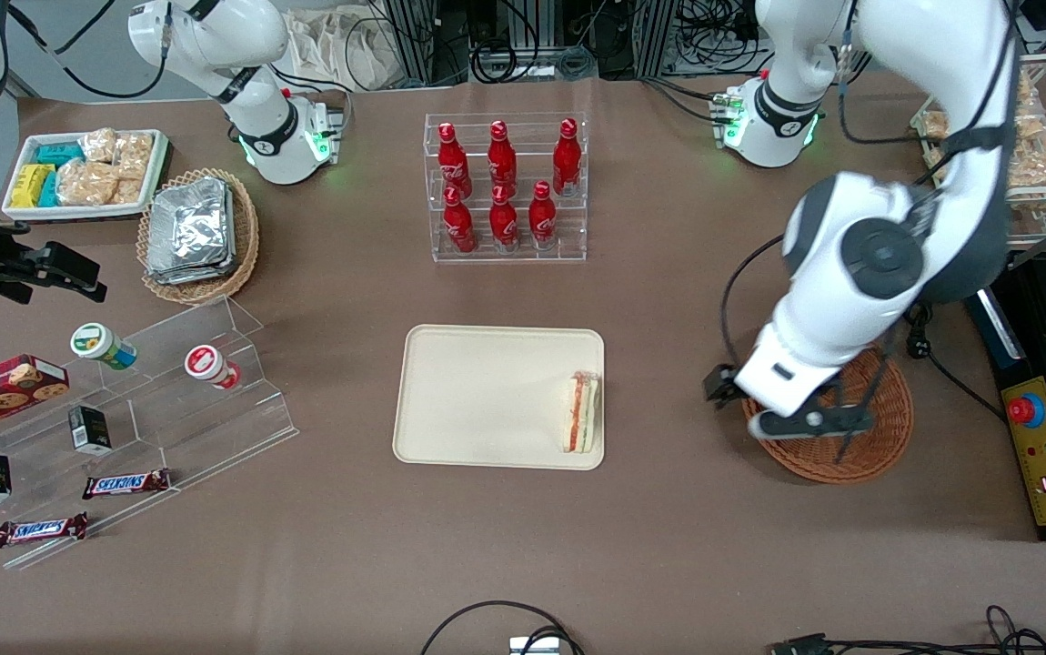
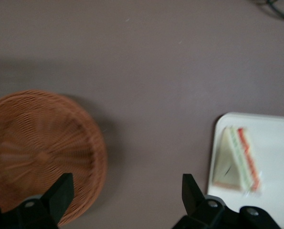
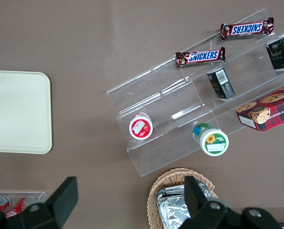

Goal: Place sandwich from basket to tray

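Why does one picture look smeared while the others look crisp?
Left wrist view: soft and smeared, the sandwich and basket weave fuzzy, with the open gripper above bare table between them. Front view: sharp, evenly lit, faint shadows. Right wrist view: crisp, with glare on the clear shelves.

The front view looks steeply down on the whole bench point(image 1: 523, 564). The left wrist view looks straight down from close above the hand point(image 2: 127, 202), sharing the basket point(image 2: 41, 152), tray point(image 2: 275, 143) and sandwich point(image 2: 237, 160) with it.
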Available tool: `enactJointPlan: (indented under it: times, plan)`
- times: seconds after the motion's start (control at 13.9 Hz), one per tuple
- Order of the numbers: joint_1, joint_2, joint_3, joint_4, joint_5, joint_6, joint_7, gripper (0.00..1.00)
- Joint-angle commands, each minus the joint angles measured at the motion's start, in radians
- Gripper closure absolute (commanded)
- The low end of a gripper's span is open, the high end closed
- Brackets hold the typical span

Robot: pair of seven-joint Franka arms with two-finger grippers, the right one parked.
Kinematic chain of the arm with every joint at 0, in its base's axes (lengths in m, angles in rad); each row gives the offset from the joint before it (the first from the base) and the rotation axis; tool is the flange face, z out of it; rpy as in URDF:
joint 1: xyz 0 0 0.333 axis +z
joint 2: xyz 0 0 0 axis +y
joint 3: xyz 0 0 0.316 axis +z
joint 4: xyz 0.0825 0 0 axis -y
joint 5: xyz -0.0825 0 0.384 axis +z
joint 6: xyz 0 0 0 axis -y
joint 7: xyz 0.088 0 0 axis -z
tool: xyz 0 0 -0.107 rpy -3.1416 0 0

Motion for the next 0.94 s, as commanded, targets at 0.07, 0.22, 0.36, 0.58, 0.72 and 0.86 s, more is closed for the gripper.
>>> enactJointPlan:
  times: [0.07,0.22,0.36,0.58,0.72,0.86]
  plan:
    - [0.093,-0.198,-0.013,-0.094,-0.003,-0.143,0.125,0.0]
    - [0.164,-0.226,-0.062,-0.119,-0.001,-0.137,0.169,0.0]
    - [0.208,-0.261,-0.093,-0.137,-0.001,-0.142,0.199,0.0]
    - [0.25,-0.316,-0.139,-0.203,-0.014,-0.125,0.224,0.0]
    - [0.251,-0.327,-0.147,-0.199,-0.015,-0.125,0.224,0.0]
    - [0.251,-0.33,-0.147,-0.197,-0.033,-0.126,0.224,0.0]
